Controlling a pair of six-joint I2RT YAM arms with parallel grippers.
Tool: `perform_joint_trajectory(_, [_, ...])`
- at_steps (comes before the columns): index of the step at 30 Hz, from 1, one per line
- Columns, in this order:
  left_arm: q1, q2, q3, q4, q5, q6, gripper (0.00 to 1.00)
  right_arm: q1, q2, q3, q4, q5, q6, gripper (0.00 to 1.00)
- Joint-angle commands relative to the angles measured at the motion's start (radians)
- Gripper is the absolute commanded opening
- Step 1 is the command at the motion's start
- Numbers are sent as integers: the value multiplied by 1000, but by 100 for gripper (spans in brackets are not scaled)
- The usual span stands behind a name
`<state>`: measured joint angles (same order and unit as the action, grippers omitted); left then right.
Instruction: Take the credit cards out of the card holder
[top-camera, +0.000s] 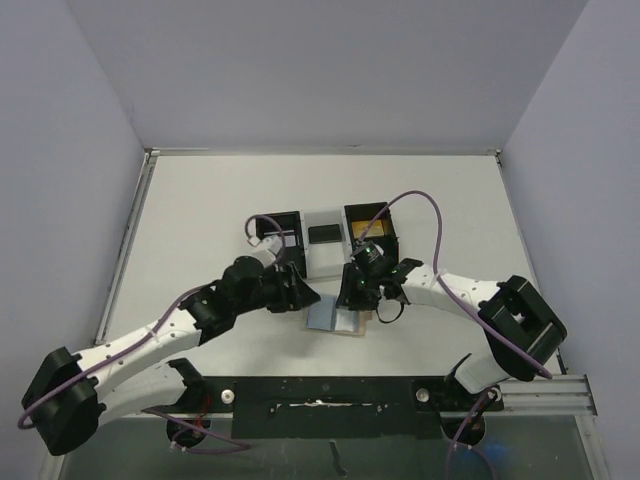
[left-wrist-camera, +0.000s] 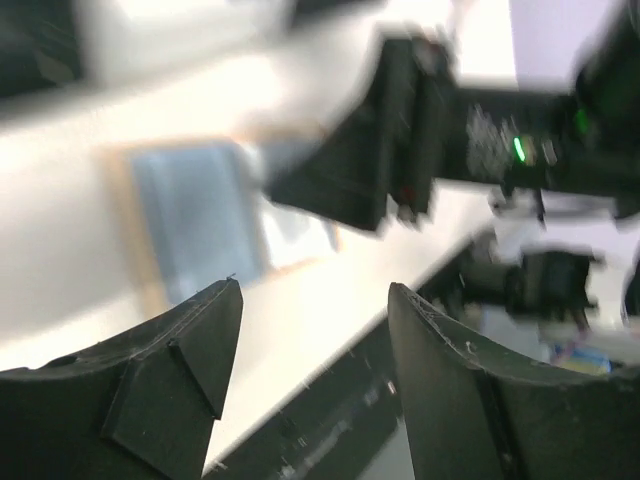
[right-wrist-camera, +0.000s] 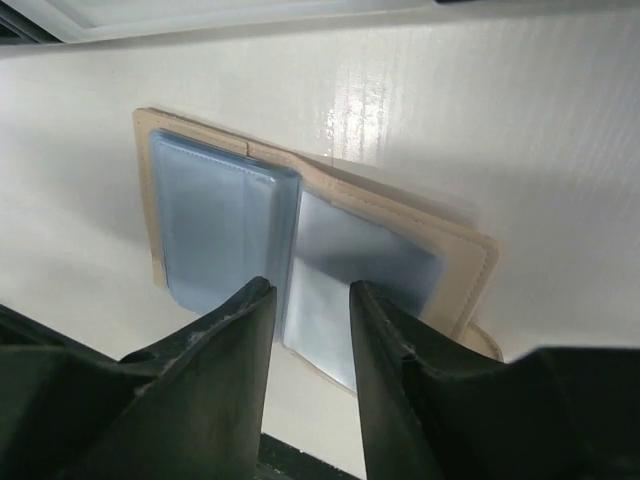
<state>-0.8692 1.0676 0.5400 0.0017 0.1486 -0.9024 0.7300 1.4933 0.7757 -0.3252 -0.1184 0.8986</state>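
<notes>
The white table (top-camera: 200, 200) carries two black trays and a white one just beyond both grippers. The card holder (right-wrist-camera: 215, 225) lies spread open directly under the right gripper (right-wrist-camera: 312, 288), whose jaws stand narrowly apart, empty. The left gripper (left-wrist-camera: 315, 288), just beside the holder, gapes empty.

We're counting one card holder (right-wrist-camera: 330, 240), and in it we're seeing two blue-grey panels (right-wrist-camera: 215, 225). We're logging two black trays (top-camera: 285, 215) and making out one white tray between them. We're spotting one dark flat rectangle (top-camera: 325, 235) in the middle one and one tan item (top-camera: 366, 228) in the right one. We're tallying two grippers, the left gripper (left-wrist-camera: 315, 285) and the right gripper (right-wrist-camera: 312, 284), each showing two fingers. We're also noting two purple cables (top-camera: 425, 203) and one table (top-camera: 200, 200).
</notes>
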Motion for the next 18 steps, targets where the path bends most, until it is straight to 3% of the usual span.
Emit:
perform_joint_trajectory(1, [213, -48, 30, -244, -42, 91, 60, 45, 22, 84, -15, 93, 15, 40])
perform_joint_trajectory(7, [394, -58, 4, -241, 68, 111, 63, 133, 105, 172, -41, 190, 60, 57])
perform_joint_trajectory(10, [412, -61, 1, -250, 83, 114, 63, 180, 168, 255, -122, 287, 86, 68])
perform_joint_trajectory(18, [415, -125, -43, -257, 92, 94, 64, 250, 287, 372, -248, 361, 87, 77])
